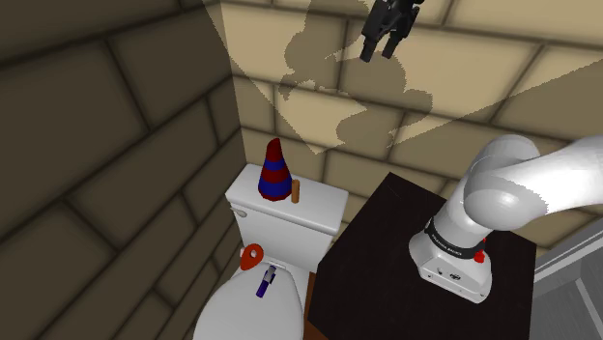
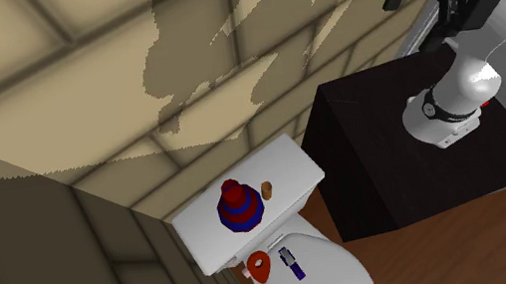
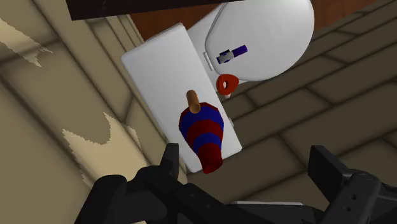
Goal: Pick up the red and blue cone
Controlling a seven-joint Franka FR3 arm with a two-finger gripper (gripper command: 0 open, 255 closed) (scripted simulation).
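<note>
The gripper (image 3: 246, 162) is hanging high, fingers wide apart, over the red-and-blue striped cone (image 1: 275, 172) standing at the toilet tank lid's (image 1: 319, 205) end nearest the side wall, where a descending finger is risking clipping the brown peg (image 1: 297, 191) just beside it or toppling the cone.

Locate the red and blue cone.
In the shoulder view, the cone stands upright on the white toilet tank, just left of a small brown peg.
</note>
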